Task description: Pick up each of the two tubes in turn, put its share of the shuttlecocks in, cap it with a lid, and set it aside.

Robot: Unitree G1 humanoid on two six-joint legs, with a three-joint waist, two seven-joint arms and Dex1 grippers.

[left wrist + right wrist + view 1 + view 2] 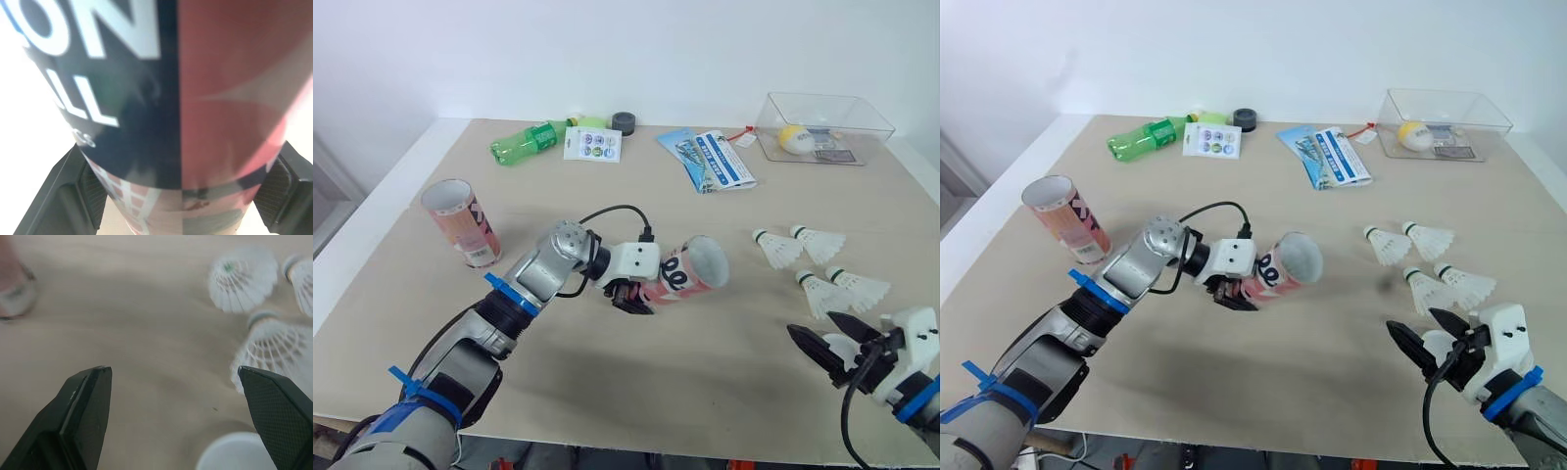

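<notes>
My left gripper [630,297] is shut on a pink and dark blue tube [690,269] and holds it tilted above the table's middle, open mouth facing right. In the left wrist view the tube [195,98] sits between both fingers [63,196]. A second tube [462,223] stands upright at the left. Several white shuttlecocks [778,248] lie on the right side. My right gripper [822,338] hovers open near the front right, just short of the nearest shuttlecock [274,352], with nothing between its fingers.
Along the back lie a green bottle [529,142], a sticker card [592,144], a dark round cap [625,121], blue leaflets [710,157] and a clear box [822,127] holding a yellow ball. A white round object [234,453] lies under my right gripper.
</notes>
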